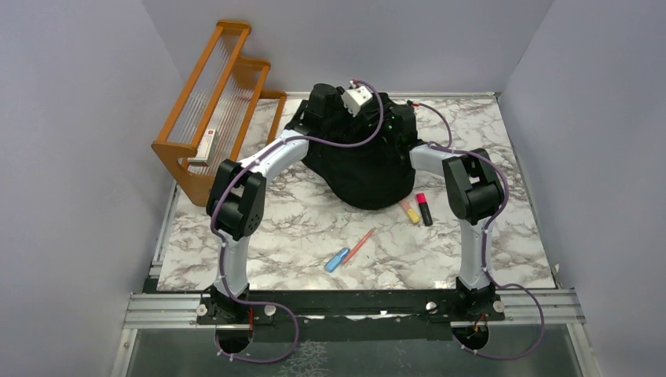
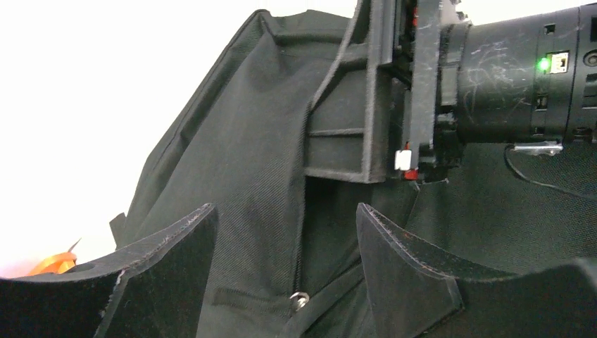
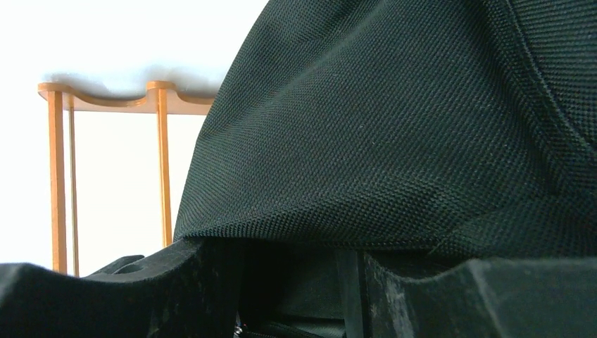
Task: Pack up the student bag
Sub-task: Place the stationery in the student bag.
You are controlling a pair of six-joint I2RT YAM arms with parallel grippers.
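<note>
Marble-patterned tabletop (image 1: pixel 487 251) is carrying everything. The student bag (image 1: pixel 365 169), a large soft black fabric backpack, is slumping at its far middle, between the two grey-and-black arms. An orange wooden slatted rack (image 1: pixel 212 94) is leaning at the far left, well apart from the loose stationery.

The left gripper (image 2: pixel 285 211) is hanging against the bag's upper side with its jaws standing wide and gripping nothing, black weave lying just behind them. The right gripper (image 3: pixel 292 260) is pushing in under a fold of the same fabric. Its fingers are sitting partly apart, but the gap is too dark to tell whether they are pinching anything.

Both arms are probably working at getting the bag's mouth open. Doing that well is coming down to catching the rim on opposite sides, closing on the edge by the small metal ring (image 2: pixel 300 301) rather than on a strap. The sides then want drawing apart gently, so the soft body is not toppling toward the pens.

Counting:
- one bag, one rack, two arms
- one white card (image 1: pixel 206 145) resting in the rack
- four pieces lying near the bag's front:
  - a black marker (image 1: pixel 423 209) with a pink cap
  - a yellow-orange marker (image 1: pixel 408 210) just beside it
  - a thin orange-red pen (image 1: pixel 360 245)
  - a short blue piece (image 1: pixel 337 260)
</note>
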